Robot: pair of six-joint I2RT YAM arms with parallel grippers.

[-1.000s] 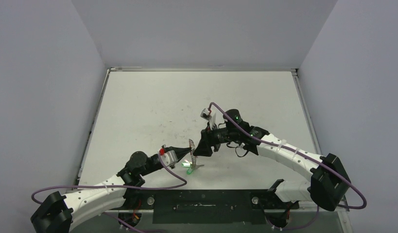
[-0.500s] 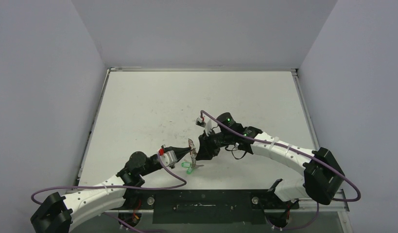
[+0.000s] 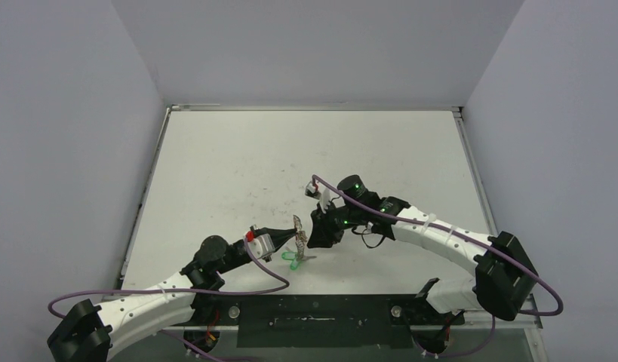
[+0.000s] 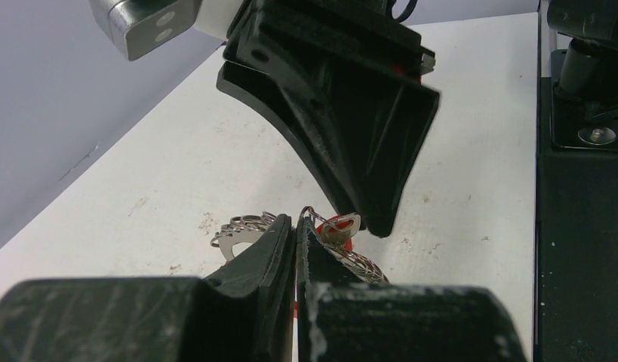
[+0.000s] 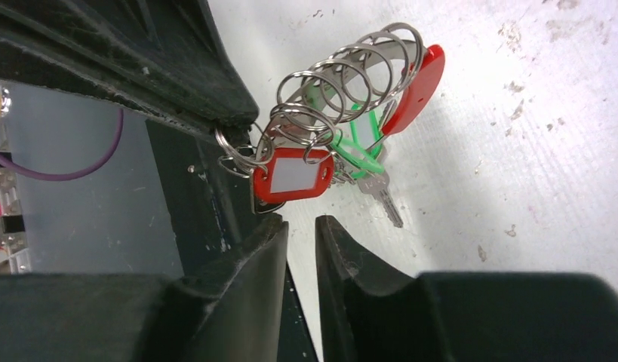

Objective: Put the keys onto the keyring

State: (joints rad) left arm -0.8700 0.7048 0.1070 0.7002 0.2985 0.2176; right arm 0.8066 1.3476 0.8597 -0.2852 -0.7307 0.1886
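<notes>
Left pincer (image 4: pixel 296 230): clenched; its two fingers are pressed flat together on the keyring (image 5: pixel 343 64) and hold it up off the table (image 5: pixel 517 151)
Keyring: gripped by the left pincer over the near middle of the table, standing on edge; a fan of silver loops runs along the top; the red arc is on the side away from the left pincer
Red-tagged key (image 5: pixel 294 177): hangs from the loops at the low end of the ring, close under the left pincer's tip; its small ring looks linked into the loops, though I cannot tell whether it is fully on
Green-tagged keys (image 5: pixel 357 147): below the loops, behind the red tag; one silver blade shows; whether it touches the table I cannot tell
Key relation: the red tag lies straight ahead of the right pincer (image 5: pixel 299 222), just past its fingertips; the tag's long axis runs across the slit between those fingers and its flat face is turned toward them; the left arm carries the ring, so the right arm is the free one and sits just beside it
Right pincer: almost closed, with only a narrow slit between the fingers and nothing in it; the tips are just short of the red tag; whether they touch it I cannot tell
Next move, as a guess: the slit looks too narrow for the tag, so the fingers would have to spread first
</notes>
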